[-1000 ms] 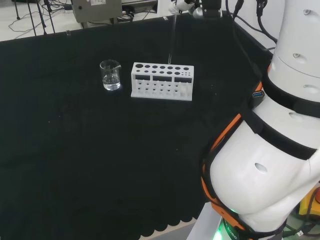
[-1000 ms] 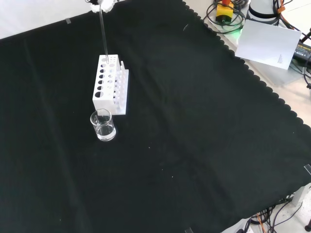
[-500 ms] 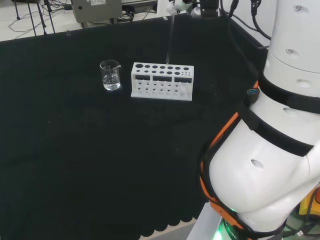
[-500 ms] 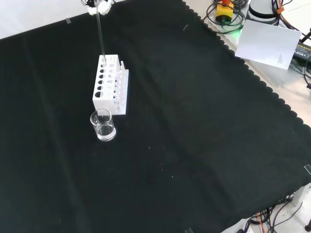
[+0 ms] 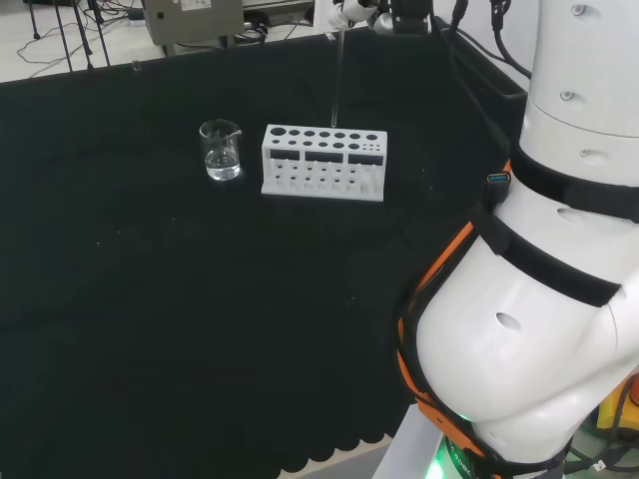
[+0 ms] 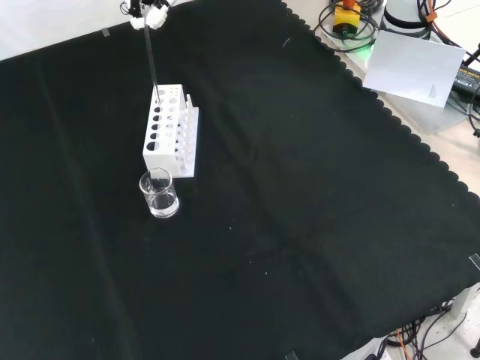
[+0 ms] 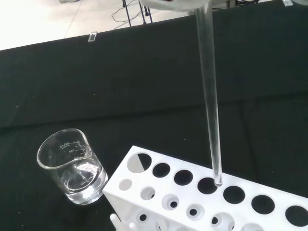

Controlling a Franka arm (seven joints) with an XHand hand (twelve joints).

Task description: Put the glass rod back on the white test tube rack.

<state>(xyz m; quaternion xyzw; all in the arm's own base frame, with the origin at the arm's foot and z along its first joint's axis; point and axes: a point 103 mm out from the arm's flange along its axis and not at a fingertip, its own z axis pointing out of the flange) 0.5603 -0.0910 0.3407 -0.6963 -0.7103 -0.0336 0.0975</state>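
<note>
two things stand on the black cloth: a white test tube rack and a small glass beaker. in the front view the beaker sits just in front of the rack's near end, close to it but not touching. in the head view the beaker is just to the left of the rack. the beaker has a little clear water at the bottom, which the wrist view shows well. the rack has a row of big round holes along its top and smaller holes lower down. the glass rod hangs in the air, nearly straight up and down, with its top end in the hand at the top edge of the front view. the white fingers are closed round the top of the rod and pinch it. in the head view the hand is at the top edge too, and the rod runs down from it toward the far side of the rack. in the wrist view the rod is a long clear stick, and its round tip is right over the rim of one of the big holes near the middle of the row in the rack. whether the tip touches the rack or is a bit above it, i cannot tell. the rod is not down inside a hole. the big white arm stands at the right of the head view.
</note>
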